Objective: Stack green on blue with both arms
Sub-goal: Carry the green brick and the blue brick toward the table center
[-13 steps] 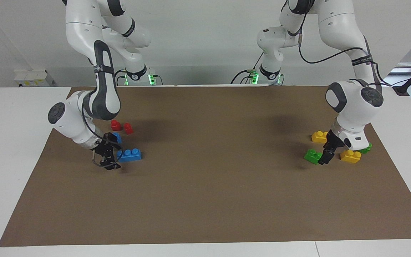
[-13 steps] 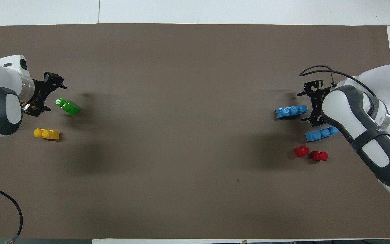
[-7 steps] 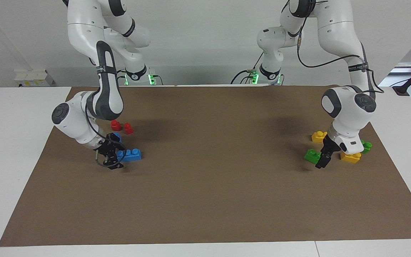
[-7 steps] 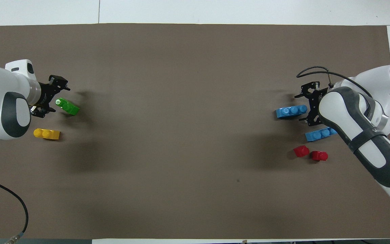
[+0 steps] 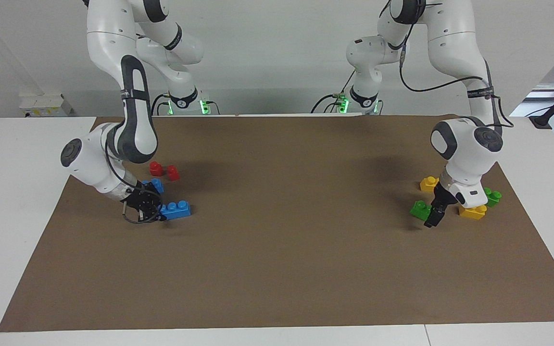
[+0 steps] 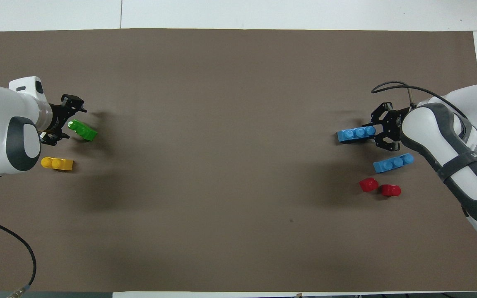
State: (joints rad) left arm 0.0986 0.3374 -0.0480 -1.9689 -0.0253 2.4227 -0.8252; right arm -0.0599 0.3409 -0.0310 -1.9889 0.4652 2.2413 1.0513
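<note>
A long blue brick (image 5: 176,210) lies on the brown mat at the right arm's end; it also shows in the overhead view (image 6: 355,134). My right gripper (image 5: 148,211) is low and closing, its fingers on either side of that brick's end in the overhead view (image 6: 378,131). A small green brick (image 5: 420,210) lies at the left arm's end, also in the overhead view (image 6: 83,130). My left gripper (image 5: 432,216) is low and open right beside it, its fingers around the brick's end in the overhead view (image 6: 68,122).
A second blue brick (image 6: 393,162) and two red blocks (image 6: 368,184) (image 6: 391,190) lie nearer to the robots than the first blue brick. Two yellow bricks (image 5: 429,183) (image 5: 472,211) and a second green brick (image 5: 492,197) lie around the left gripper.
My right gripper has begun closing on the end of the blue brick. My left gripper has shifted closer to the green brick. The bricks have not moved.
</note>
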